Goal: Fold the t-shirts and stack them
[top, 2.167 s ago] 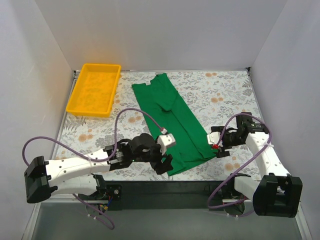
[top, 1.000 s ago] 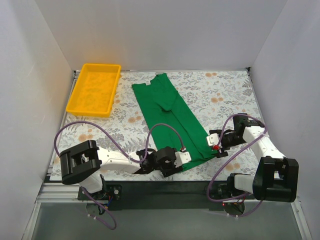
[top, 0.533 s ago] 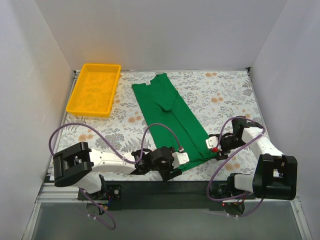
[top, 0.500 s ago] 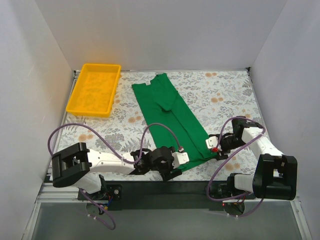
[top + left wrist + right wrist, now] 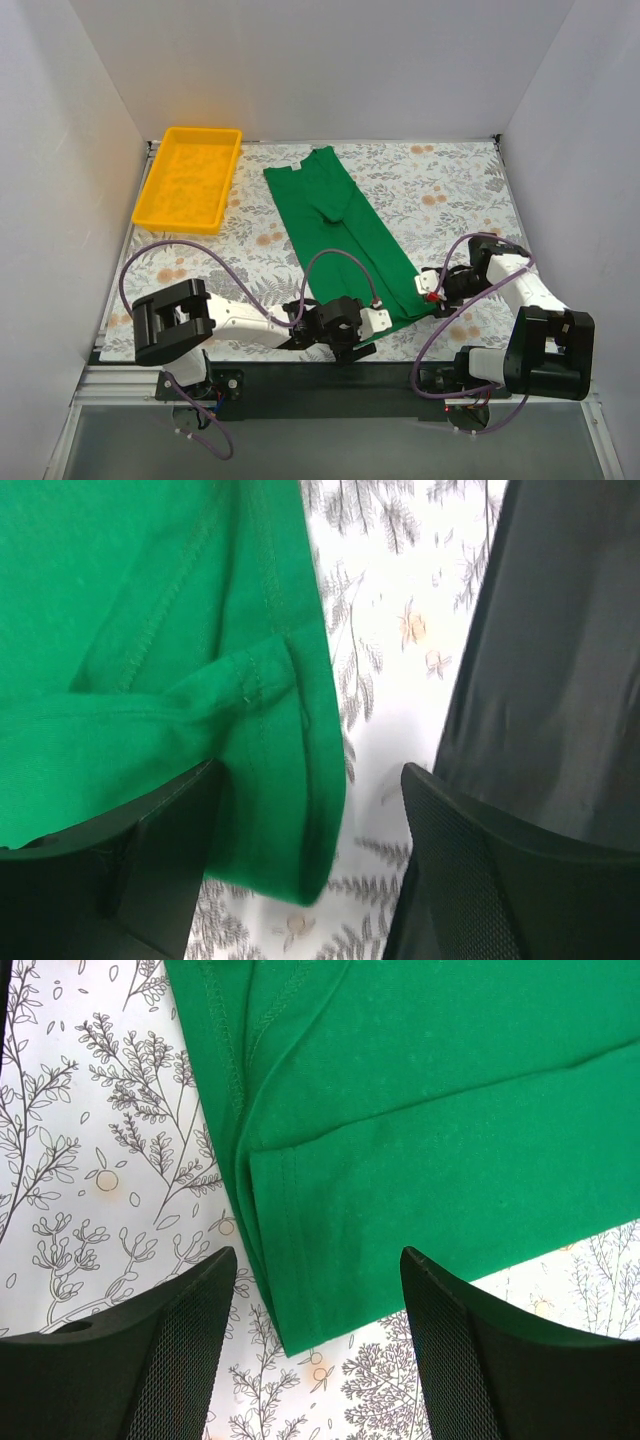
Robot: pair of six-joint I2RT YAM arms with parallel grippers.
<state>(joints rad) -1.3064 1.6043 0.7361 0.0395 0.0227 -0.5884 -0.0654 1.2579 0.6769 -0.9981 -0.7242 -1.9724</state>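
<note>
The green t-shirt (image 5: 345, 225) lies in the middle of the table (image 5: 450, 190). It is folded into one long strip that slants from the far side down toward my arms. I think I am about to fold it in half, near end up to far end.

The left gripper (image 5: 310, 860) sits low at the near left corner of the hem. Its fingers are spread apart, with the corner between them and nothing pinched. The right gripper (image 5: 320, 1350) is spread the same way around the near right corner.

Next, both must close on the cloth, catching every layer, then lift together.

From above, the left gripper hides the hem. I cannot tell if its left finger (image 5: 160, 850) touches the cloth. I see no neck label. The yellow tray (image 5: 176, 228) sits well apart, far left.
</note>
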